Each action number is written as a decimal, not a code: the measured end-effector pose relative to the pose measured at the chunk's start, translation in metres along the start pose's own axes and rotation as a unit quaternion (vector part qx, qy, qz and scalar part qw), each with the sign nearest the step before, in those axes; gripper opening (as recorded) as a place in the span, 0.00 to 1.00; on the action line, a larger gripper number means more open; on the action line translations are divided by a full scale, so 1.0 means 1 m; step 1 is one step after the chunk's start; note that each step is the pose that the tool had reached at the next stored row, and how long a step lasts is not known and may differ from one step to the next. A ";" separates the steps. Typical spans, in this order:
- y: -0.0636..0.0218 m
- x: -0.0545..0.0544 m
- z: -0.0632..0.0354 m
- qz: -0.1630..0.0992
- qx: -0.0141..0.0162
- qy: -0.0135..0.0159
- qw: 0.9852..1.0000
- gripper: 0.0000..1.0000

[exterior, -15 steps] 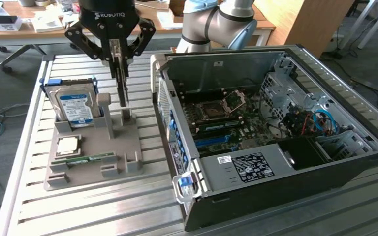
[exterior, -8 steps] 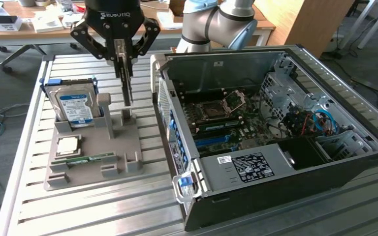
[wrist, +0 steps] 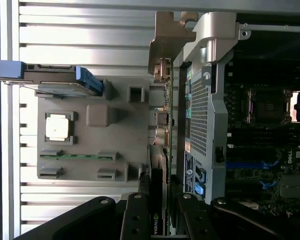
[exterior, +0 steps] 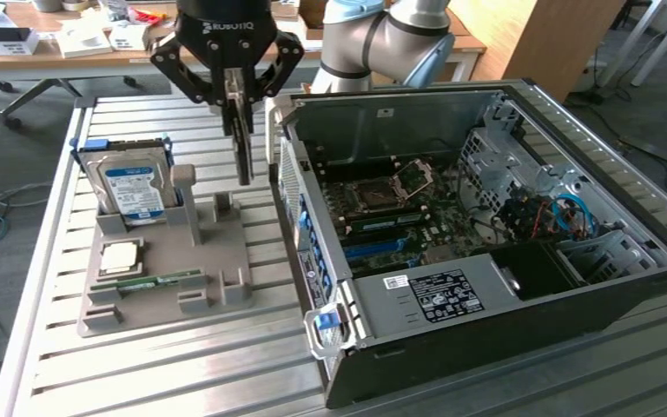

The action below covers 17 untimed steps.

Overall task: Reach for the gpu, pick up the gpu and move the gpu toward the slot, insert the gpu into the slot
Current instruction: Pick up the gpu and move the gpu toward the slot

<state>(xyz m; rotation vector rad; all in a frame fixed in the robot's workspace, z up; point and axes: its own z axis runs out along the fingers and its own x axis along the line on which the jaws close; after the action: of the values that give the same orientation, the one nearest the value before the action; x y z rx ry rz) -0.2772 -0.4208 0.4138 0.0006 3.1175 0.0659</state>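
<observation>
The gpu (exterior: pixel 242 148) hangs edge-on and upright, a thin dark card, with my gripper (exterior: pixel 236 97) shut on its upper edge. It is lifted above the gap between the grey holder tray (exterior: pixel 223 261) and the open computer case (exterior: pixel 485 304). In the wrist view the gpu (wrist: pixel 162 119) runs away from my gripper (wrist: pixel 160 202), its silver end bracket (wrist: pixel 168 40) at the far end, just beside the case wall (wrist: pixel 205 110). Inside the case, a blue slot (exterior: pixel 375 251) lies on the motherboard, also seen as the blue slot (wrist: pixel 250 164).
On the holder tray stand a hard drive (exterior: pixel 132 187) with a blue-white label, a processor chip (exterior: pixel 121 256) and a narrow green memory stick (exterior: pixel 162 280). A silver power supply (exterior: pixel 444 291) fills the case's near corner. Slatted metal table (exterior: pixel 194 365) underneath.
</observation>
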 end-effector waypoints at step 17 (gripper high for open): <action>0.0000 -0.056 0.0014 0.000 0.000 0.000 1.000 0.26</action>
<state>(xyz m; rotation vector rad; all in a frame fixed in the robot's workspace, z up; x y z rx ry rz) -0.2212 -0.4208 0.4137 0.0004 3.1181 0.0662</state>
